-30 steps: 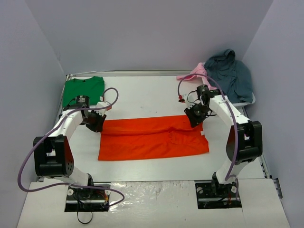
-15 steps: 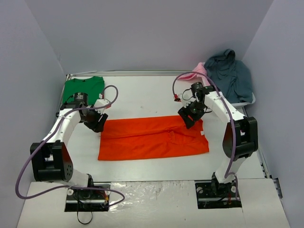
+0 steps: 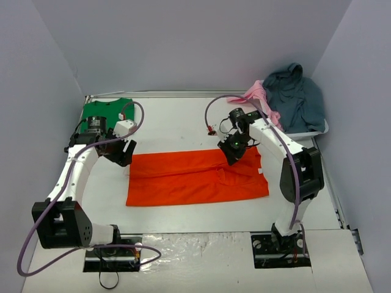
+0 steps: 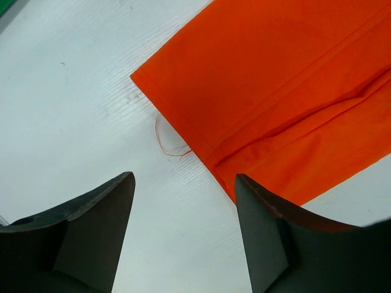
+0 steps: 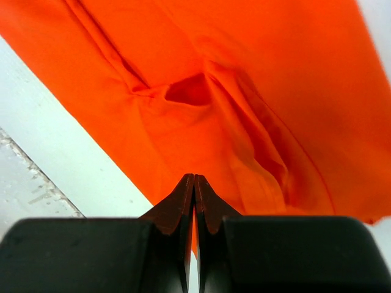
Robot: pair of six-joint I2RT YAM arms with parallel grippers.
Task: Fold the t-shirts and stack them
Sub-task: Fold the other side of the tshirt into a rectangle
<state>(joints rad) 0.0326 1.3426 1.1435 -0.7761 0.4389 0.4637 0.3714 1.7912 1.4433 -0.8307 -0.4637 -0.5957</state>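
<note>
The orange t-shirt [image 3: 195, 177] lies on the table folded into a wide flat band, with a wrinkle near its right end. The green t-shirt [image 3: 107, 111] lies folded at the back left corner. My left gripper [image 3: 124, 155] hovers just off the orange shirt's far left corner. In the left wrist view it [image 4: 183, 177] is open over bare table, the orange cloth [image 4: 287, 79] ahead and to its right. My right gripper [image 3: 231, 152] is over the far edge of the orange shirt. Its jaws [image 5: 194, 177] are shut with nothing between them, above the creased cloth [image 5: 244, 73].
A heap of blue-grey cloth [image 3: 296, 97] and a pink garment [image 3: 253, 94] sit at the back right by a white bin rim [image 3: 308, 132]. A loose orange thread [image 4: 165, 137] lies on the table by the shirt's corner. Walls close in on three sides.
The left gripper has opened and risen slightly off the shirt's corner. The right gripper has moved left along the shirt's far edge, opened, then shut again.
</note>
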